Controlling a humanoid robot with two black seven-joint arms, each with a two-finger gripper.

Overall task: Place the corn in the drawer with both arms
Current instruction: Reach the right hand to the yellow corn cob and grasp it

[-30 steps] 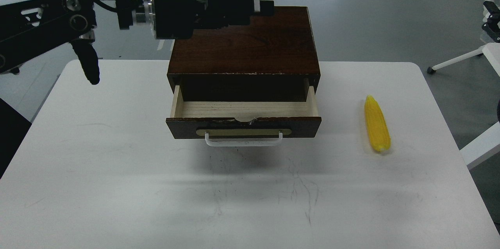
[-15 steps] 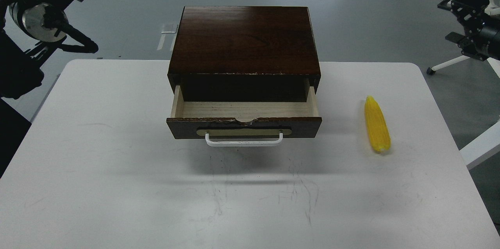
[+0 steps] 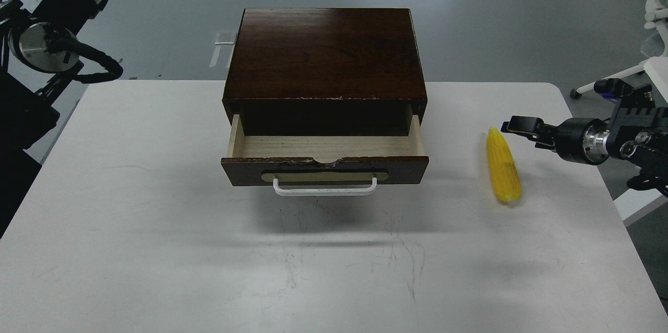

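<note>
drawer (image 3: 324, 147) open, corn (image 3: 503, 167) right, end effector (image 3: 522, 126) near

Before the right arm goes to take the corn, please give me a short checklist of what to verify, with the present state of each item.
1. Drawer pulled open, pale interior showing nothing inside: ok.
2. Corn lying free on the table, to the right of the box: ok.
3. Right gripper near the corn's far tip, not gripping it: ok.
4. Right gripper open enough for the cob: cannot tell, its fingers cannot be told apart.
5. Left arm clear of the drawer, up at the far left: ok.
</note>
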